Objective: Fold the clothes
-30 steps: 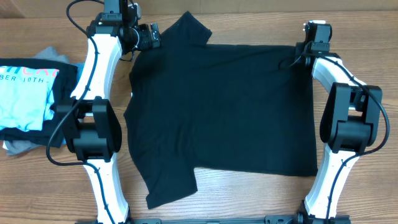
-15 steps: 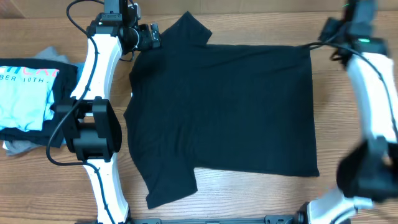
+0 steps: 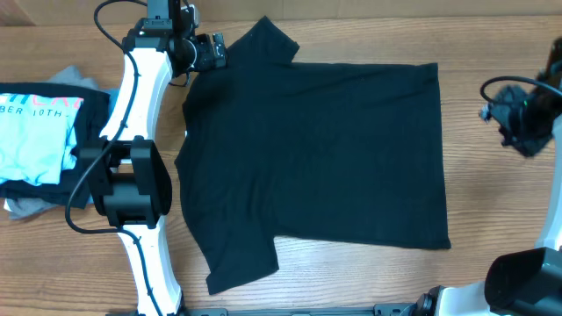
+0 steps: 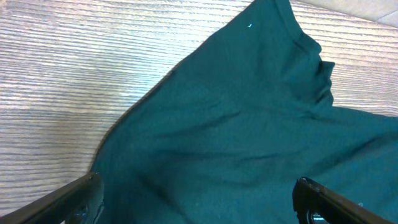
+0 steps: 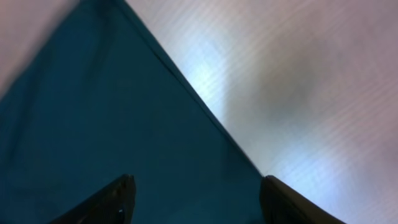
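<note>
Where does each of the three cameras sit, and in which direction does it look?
Overhead: above the table, looking down on the black T-shirt; left arm and right arm show.
Left wrist: on the left arm, facing a sleeve; left fingers open.
Right wrist: on the right arm, facing the shirt's edge; right fingers open.
All share the same T-shirt.

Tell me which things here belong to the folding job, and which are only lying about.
Belongs to the job:
- black T-shirt, spread out flat

Only lying about:
- light blue T-shirt
- grey garment, in the same pile
</note>
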`<state>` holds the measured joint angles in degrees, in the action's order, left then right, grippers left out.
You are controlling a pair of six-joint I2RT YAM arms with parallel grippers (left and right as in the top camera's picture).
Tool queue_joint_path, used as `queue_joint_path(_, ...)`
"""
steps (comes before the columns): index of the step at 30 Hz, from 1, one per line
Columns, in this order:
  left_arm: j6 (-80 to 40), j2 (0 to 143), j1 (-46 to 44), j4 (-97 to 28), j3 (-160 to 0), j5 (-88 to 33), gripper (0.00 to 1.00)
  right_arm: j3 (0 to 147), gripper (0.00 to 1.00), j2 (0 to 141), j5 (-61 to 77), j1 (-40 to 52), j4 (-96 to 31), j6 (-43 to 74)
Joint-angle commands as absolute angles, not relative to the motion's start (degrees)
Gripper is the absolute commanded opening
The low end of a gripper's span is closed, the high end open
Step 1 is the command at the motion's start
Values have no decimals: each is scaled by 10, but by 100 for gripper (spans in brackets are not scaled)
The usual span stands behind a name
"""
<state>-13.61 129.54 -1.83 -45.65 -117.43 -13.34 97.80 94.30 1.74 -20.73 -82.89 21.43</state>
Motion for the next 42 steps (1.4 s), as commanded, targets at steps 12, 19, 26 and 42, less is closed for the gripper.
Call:
queue_joint_path(12, -144, 1281, -18, -456, -1181, -140, 100, 930, 67, 746, 44, -229, -968, 256)
queue_joint_path(19, -144, 1281, -18, -456, -1181, -140, 100, 892, 100, 582, 46, -229, -971, 250)
queue_joint_path(26, -144, 1281, -18, -456, -1181, -140, 100, 803, 95, 538, 54, -229, -970, 243)
queue_joint_path(42, -144, 1281, -18, -456, -1181, -135, 100, 476, 78, 622, 105, -229, -845, 346)
